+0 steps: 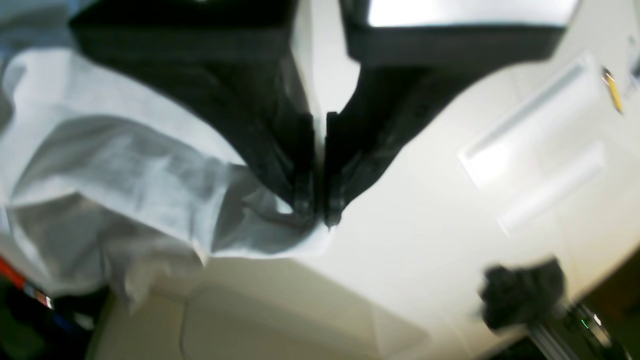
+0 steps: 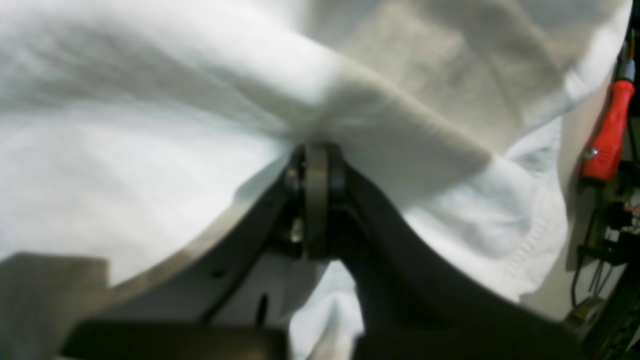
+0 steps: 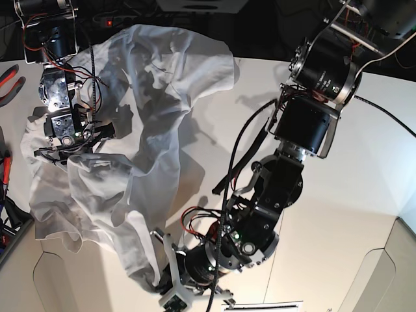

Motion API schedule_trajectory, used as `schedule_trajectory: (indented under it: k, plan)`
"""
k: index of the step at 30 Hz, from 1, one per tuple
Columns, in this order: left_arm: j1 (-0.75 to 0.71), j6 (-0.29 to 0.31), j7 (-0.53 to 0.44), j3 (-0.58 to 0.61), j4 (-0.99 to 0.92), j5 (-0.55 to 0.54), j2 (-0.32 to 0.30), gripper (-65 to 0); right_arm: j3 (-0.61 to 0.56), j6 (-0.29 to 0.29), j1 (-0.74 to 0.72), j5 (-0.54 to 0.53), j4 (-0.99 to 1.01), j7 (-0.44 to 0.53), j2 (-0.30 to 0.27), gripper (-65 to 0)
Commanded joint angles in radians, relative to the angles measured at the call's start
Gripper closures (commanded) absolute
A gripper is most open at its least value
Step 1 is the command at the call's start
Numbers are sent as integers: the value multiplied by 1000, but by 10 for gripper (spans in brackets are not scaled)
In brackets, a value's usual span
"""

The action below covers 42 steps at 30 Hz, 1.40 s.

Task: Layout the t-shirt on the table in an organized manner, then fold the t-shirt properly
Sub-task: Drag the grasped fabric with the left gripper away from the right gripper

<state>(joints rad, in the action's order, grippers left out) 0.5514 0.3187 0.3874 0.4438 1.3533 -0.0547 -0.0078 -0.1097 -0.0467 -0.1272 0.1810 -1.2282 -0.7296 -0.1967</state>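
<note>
The white t-shirt (image 3: pixel 149 110) hangs crumpled and stretched between my two grippers over the left part of the white table (image 3: pixel 351 195). My left gripper (image 1: pixel 320 217) is shut on a thin edge of the t-shirt (image 1: pixel 125 170), raised near the table's front edge; in the base view the left gripper (image 3: pixel 158 284) holds the cloth's lowest corner. My right gripper (image 2: pixel 316 150) is shut on a bunched fold of the t-shirt (image 2: pixel 150 150), which fills that view. Seen from the base camera, the right gripper (image 3: pixel 65 153) is partly buried in cloth at the left.
A red-handled tool (image 2: pixel 607 135) hangs at the right of the right wrist view, and red pliers (image 3: pixel 8 77) lie at the table's left edge. A flat white sheet (image 1: pixel 540 130), a yellow pencil (image 1: pixel 612 90) and a black clamp (image 1: pixel 520 295) sit near the left gripper.
</note>
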Motion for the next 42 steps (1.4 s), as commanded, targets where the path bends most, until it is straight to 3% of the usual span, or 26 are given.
schedule_trajectory:
  k: [1, 3, 5, 6, 8, 9, 10, 12, 21, 24, 26, 29, 31, 37, 42]
  plan:
    - [52, -9, -36, -3, 19, -9, 10, 0, -3, -38, 6, -43, 8, -34, 6, 0]
    - [84, -7, -40, -3, 19, -8, 10, 0, -3, -38, 6, -43, 8, -34, 6, 0]
    - [109, 46, -39, -3, 19, -8, 5, 0, -3, -38, 6, -43, 8, -34, 6, 0]
    - [118, 74, -34, -3, 18, -8, 2, -36, -3, -38, 6, -43, 8, -34, 6, 0]
    - [130, 84, -32, -3, 10, -9, -18, -257, -3, -38, 7, -43, 8, -34, 6, 0]
    - [134, 55, -31, -3, -1, -8, -30, -312, -3, -38, 8, -43, 8, -34, 6, 0]
    - [136, 3, -32, -3, -18, -8, -47, -325, -3, -38, 9, -43, 8, -34, 6, 0]
    - [143, -52, -32, -3, -69, -8, -89, -325, -3, -39, 11, -42, 8, -34, 6, 0]
    - [92, -33, -24, -3, -284, -92, -245, -324, -3, -39, 14, -42, 8, -34, 6, 0]
    - [40, -34, -39, -3, -285, -117, -261, -322, -3, -39, 14, -43, 8, -33, 6, 0]
    - [6, -35, -74, -3, -286, -117, -253, -261, -3, -39, 14, -43, 8, -34, 6, 0]
    - [-27, -50, -112, -3, -299, -117, -220, 0, -3, -39, 14, -42, 8, -34, 6, 0]
    - [-26, -76, -116, -3, -327, -116, -190, 0, -3, -39, 14, -43, 8, -34, 6, 0]
    - [47, -71, -122, -3, -507, -109, -87, 0, -3, -53, 15, -42, 8, -90, 6, 0]
    - [100, -71, -209, -3, -710, -94, -16, 0, -3, -73, 26, -42, 8, -98, 6, 0]
